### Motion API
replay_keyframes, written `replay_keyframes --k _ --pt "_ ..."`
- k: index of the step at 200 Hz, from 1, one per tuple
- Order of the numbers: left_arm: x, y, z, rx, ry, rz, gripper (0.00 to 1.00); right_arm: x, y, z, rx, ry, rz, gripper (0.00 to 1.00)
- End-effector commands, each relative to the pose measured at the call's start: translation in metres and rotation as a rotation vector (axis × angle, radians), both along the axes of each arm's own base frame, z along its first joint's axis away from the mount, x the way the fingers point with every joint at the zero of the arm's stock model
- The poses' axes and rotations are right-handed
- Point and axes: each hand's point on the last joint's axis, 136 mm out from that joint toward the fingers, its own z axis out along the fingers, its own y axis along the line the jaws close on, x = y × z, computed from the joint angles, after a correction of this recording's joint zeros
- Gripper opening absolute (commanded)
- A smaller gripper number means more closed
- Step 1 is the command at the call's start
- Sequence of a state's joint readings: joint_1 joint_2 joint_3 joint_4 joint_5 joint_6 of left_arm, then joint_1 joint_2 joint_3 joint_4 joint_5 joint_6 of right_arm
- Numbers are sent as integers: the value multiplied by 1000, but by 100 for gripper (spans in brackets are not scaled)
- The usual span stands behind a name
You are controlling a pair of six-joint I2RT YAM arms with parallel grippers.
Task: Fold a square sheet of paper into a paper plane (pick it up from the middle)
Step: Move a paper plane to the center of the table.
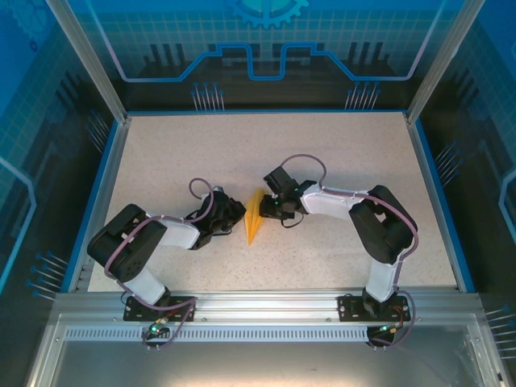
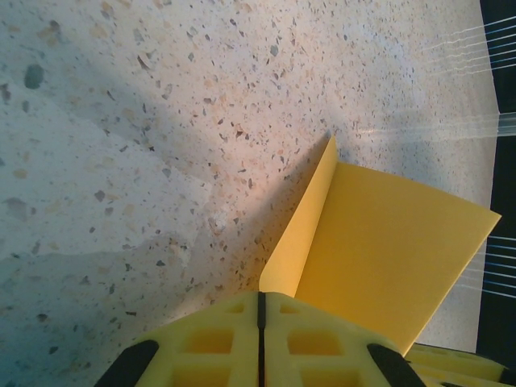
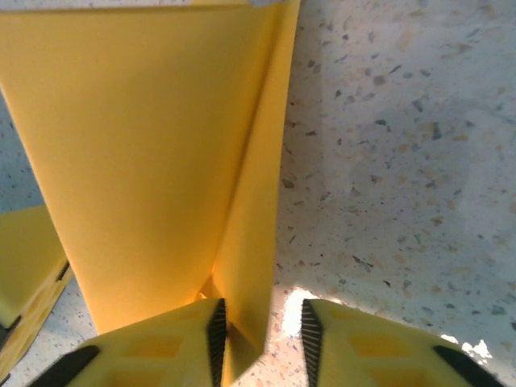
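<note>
You see the left gripper (image 2: 260, 322) with its jaws pressed together on an edge of the paper plane (image 1: 254, 216), which sits mid-way across the table (image 1: 347, 161) between both grippers, while the right gripper (image 3: 264, 313) has its jaws slightly spread around a folded flap.

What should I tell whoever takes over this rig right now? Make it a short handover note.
Left gripper: shut on the folded orange-yellow paper sheet, clamping its edge.
Right gripper: open, jaws straddling a flap without pinching it.
Paper: mid-table over the speckled tabletop, between both grippers.
Done: sheet creased into a narrow pointed shape.
To do: probably close the right grip, finish the wing folds, set the plane down.
</note>
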State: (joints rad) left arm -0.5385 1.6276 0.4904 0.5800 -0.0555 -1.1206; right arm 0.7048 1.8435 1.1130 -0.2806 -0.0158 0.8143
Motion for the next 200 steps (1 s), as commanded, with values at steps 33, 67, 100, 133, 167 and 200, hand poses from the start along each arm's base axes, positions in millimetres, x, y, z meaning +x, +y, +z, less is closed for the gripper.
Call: replay_keyframes --k 33,67,100,133,167,200 --pt "-9 13 6 69 9 -22 20 9 -8 5 -21 -26 61 8" --pt "-11 4 35 89 -15 -158 36 7 -9 17 -20 -46 148 6" --pt "-18 -8 59 45 -42 -268 40 6 -11 26 -43 -68 224 6" --pt "-23 -34 77 -57 -71 -407 38 3 -7 32 -41 -80 298 6" --pt "-17 -44 63 -75 -28 -432 25 1 -2 30 -15 -73 349 5" --pt "-11 -44 41 -40 40 -413 16 3 0 29 -12 -73 362 5"
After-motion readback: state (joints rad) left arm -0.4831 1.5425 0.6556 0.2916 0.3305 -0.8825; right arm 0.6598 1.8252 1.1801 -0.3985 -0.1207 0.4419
